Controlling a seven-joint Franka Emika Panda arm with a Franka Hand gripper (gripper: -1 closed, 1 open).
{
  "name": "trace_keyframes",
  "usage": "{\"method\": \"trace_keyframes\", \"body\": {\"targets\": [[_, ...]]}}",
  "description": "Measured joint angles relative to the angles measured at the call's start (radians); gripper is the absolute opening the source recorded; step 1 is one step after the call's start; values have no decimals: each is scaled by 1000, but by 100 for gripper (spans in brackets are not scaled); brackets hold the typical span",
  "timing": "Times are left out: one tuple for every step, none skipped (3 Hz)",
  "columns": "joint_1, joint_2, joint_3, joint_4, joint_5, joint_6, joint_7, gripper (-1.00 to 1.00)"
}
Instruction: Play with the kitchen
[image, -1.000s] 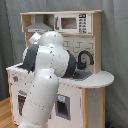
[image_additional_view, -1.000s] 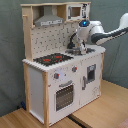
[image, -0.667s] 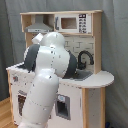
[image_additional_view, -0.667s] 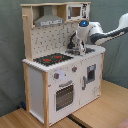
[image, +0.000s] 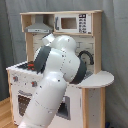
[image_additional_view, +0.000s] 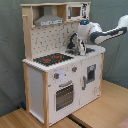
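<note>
The kitchen (image_additional_view: 60, 65) stands upright on a wooden floor (image_additional_view: 100, 112), tall axis vertical, counter running across. In the second exterior view you get the black-red stovetop (image_additional_view: 52, 59) toward the second exterior view's left, oven door (image_additional_view: 64, 96) under it, grey hood (image_additional_view: 49, 20) above, microwave (image_additional_view: 76, 11) top right. The arm (image_additional_view: 107, 34) comes in from the second exterior view's right and the gripper (image_additional_view: 78, 47) sits over the sink end of the counter, right of the stovetop, under the microwave. Whether the claw is open or closed: can't tell, its tip is lost against the faucet area and the back panel. In the first exterior view the arm's white body blocks most of the counter; you only see part of the stovetop at the left, the faucet (image: 88, 55) arching behind it and the rounded side shelf (image: 99, 77). Key relation: the sink and faucet look to lie directly below and just beside the claw, stovetop further off to the second exterior view's left, microwave above. My read: nearest thing to play with is the faucet or sink, so your likely next move is short and downward. Watch the faucet arch on descent.
</note>
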Motion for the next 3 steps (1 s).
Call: {"method": "trace_keyframes", "body": {"targets": [[58, 36, -44, 28, 2, -19, -51, 100], [88, 50, -61, 43, 2, -36, -71, 100], [94, 53, -64, 45, 3, -39, -73, -100]]}}
